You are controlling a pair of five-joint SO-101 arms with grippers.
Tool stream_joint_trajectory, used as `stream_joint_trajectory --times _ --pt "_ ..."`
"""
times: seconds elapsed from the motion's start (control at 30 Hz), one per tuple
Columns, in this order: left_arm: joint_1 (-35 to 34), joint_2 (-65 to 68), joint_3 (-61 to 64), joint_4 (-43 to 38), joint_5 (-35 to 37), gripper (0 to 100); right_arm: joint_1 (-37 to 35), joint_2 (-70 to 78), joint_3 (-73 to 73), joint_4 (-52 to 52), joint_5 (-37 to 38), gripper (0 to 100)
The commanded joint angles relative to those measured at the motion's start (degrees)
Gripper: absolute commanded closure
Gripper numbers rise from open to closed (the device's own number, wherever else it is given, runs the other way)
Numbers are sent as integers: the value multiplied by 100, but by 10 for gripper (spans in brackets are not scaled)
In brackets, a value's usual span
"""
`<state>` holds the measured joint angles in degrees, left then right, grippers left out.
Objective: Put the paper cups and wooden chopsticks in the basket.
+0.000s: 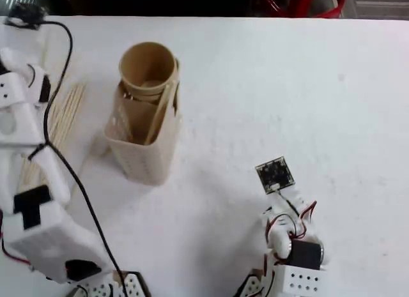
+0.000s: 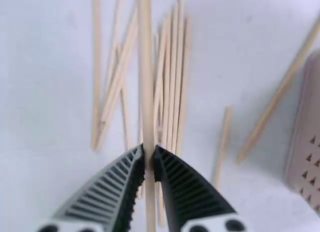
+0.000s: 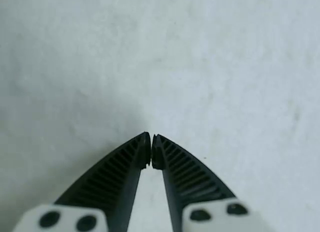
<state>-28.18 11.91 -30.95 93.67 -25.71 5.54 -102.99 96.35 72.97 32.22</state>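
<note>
Pinches one wooden chopstick point(image 2: 145, 67) in left end effector point(image 2: 149, 159) beside the basket point(image 1: 144, 150); right end effector point(image 3: 150, 149) closed, empty.

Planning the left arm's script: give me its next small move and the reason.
Probably lift and carry toward the basket: the left claw is shut on one chopstick over the loose pile, and the basket stands beside it with a cup already inside.
</note>
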Motion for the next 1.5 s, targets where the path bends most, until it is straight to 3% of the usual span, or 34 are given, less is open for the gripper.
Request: stream_joint_trajectory --times 0.0,0.23,0.47,0.57,0.63,0.97,1.17,1.47 --pt "479 -1420 264 -88 527 977 4 -75 53 48 18 979" --pt "1851 -4180 2426 -1415 1178 978 4 -75 53 57 18 979" --pt "3046 -6273 6066 -4941 1538 978 4 -75 53 57 18 979" --pt "3248 -6668 7279 -6497 1785 978 13 -75 53 57 18 979" --pt "3266 -6703 7701 -7068 1820 978 13 -75 53 57 18 979" --pt "3248 -6695 7930 -6989 1793 975 198 -84 53 40 18 979" --pt "3231 -6730 7798 -6523 1785 836 198 -84 53 48 18 979" --pt "2747 -6721 5873 -5160 1512 858 189 -84 53 48 18 979"
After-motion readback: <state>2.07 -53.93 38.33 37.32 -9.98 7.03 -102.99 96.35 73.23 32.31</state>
